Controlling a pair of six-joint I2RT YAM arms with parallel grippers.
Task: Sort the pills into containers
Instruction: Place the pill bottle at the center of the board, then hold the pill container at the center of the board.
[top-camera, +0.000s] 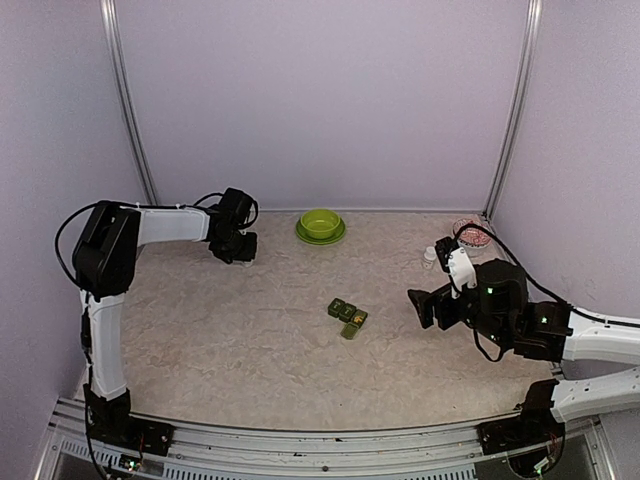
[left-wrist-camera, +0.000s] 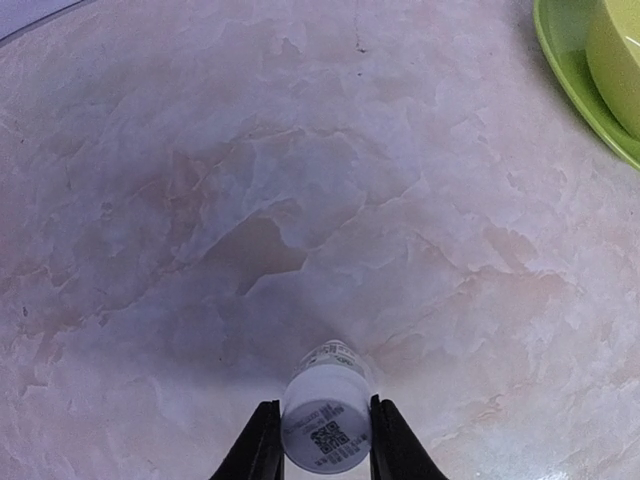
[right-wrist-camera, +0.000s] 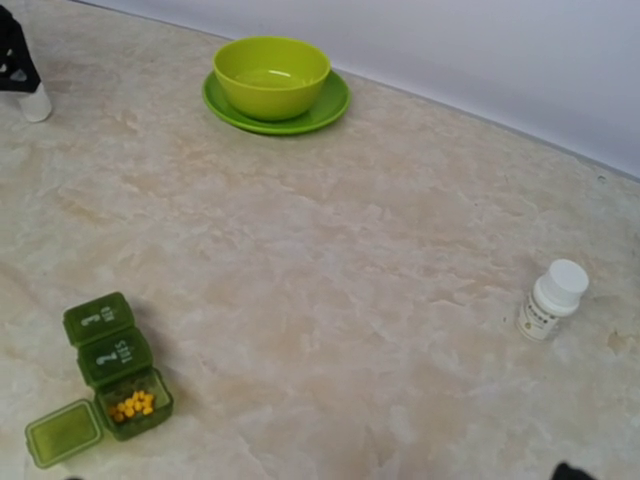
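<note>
The dark green pill box (right-wrist-camera: 108, 360) lies mid-table, three compartments in a row, also visible from above as the pill box (top-camera: 347, 315). Its nearest compartment stands open with small yellow pills (right-wrist-camera: 133, 404) inside; the other two lids are down. At the far left my left gripper (top-camera: 236, 246) is shut on a small white bottle (left-wrist-camera: 325, 420). The bottle's printed cap faces the wrist camera and its other end points down at the table. My right gripper (top-camera: 421, 302) hovers right of the pill box, open, with nothing between its fingers.
A lime green bowl on a matching plate (top-camera: 320, 225) stands at the back centre. A second capped white bottle (right-wrist-camera: 552, 298) is upright at the right, and a reddish patterned object (top-camera: 470, 232) lies in the back right corner. Walls close three sides.
</note>
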